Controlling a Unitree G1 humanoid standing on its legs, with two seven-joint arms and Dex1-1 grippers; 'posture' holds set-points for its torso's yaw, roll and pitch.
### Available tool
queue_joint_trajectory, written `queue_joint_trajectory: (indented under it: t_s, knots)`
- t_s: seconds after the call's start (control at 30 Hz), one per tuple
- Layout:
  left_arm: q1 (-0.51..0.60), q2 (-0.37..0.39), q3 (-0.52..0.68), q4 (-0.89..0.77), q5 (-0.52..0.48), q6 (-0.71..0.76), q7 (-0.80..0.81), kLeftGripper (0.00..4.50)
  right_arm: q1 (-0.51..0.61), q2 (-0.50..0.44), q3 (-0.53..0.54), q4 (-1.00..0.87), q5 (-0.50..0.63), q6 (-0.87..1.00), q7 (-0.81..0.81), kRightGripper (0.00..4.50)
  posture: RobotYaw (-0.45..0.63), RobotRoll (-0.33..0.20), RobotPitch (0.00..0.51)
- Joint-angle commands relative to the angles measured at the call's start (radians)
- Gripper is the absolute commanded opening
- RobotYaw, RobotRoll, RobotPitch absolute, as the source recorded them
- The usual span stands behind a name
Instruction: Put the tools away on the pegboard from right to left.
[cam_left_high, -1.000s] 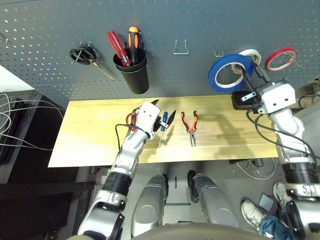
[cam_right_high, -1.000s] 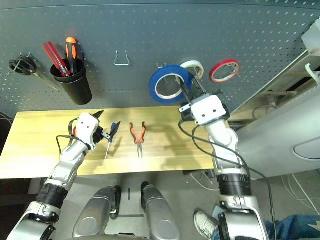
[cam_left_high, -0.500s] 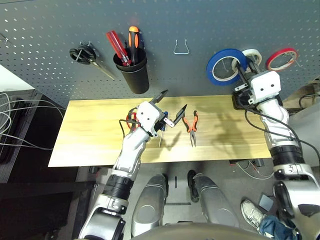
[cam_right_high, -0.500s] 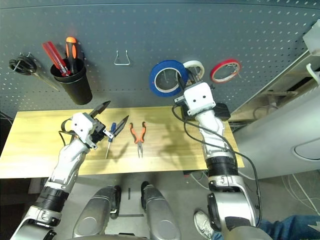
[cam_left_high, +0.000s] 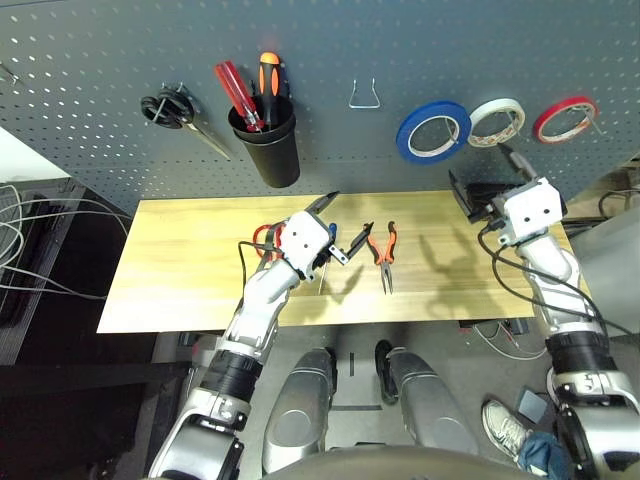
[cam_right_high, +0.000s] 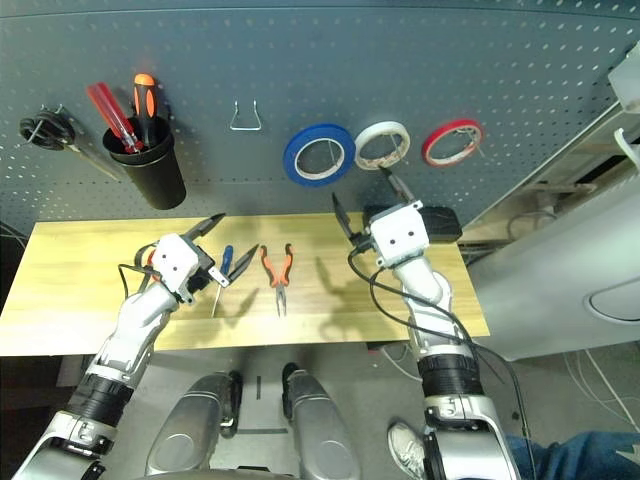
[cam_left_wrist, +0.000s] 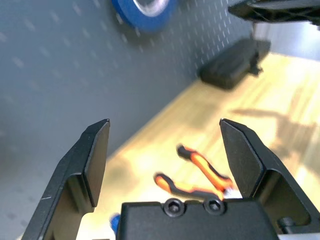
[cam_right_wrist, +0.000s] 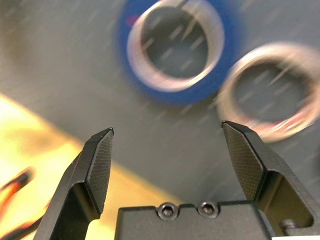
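Blue tape roll hung on pegboard, left of white roll and red roll — rightmost tool done. Pliers, blue-handled screwdriver flat on table; red-handled scissors mostly hidden under left arm. Right gripper below the rolls, jaws wide, holding nothing. Left gripper over screwdriver, beside pliers, jaws wide, touching nothing. Pliers likely next.
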Motion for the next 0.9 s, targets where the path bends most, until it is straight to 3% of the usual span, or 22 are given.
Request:
queue_joint_trajectory:
  t_s: [0.03, 0.17, 0.43, 0.6, 0.9]
  knots:
    - [-0.001, 0.000, -0.014, 0.030, 0.020, 0.063, 0.002, 4.50, 0.011, 0.022, 0.040, 0.020, 0.011, 0.111, 0.048, 4.47, 0.08, 0.000, 0.239]
    - [-0.023, 0.004, -0.008, 0.041, 0.035, 0.116, 0.017, 4.50, -0.038, 0.071, 0.037, 0.081, 0.031, 0.269, 0.055, 4.47, 0.09, 0.000, 0.239]
    - [-0.041, 0.012, -0.003, 0.017, 0.048, 0.241, 0.042, 4.50, -0.294, 0.196, -0.067, 0.320, 0.157, 0.700, -0.004, 4.47, 0.13, 0.000, 0.244]
    - [-0.025, 0.020, -0.001, -0.011, 0.049, 0.280, 0.050, 4.50, -0.410, 0.220, -0.087, 0.440, 0.174, 0.820, -0.023, 4.47, 0.16, 0.000, 0.245]
    - [0.001, 0.031, 0.003, -0.028, 0.054, 0.296, 0.069, 4.50, -0.548, 0.271, -0.064, 0.645, 0.133, 0.853, -0.093, 4.47, 0.21, 0.000, 0.238]
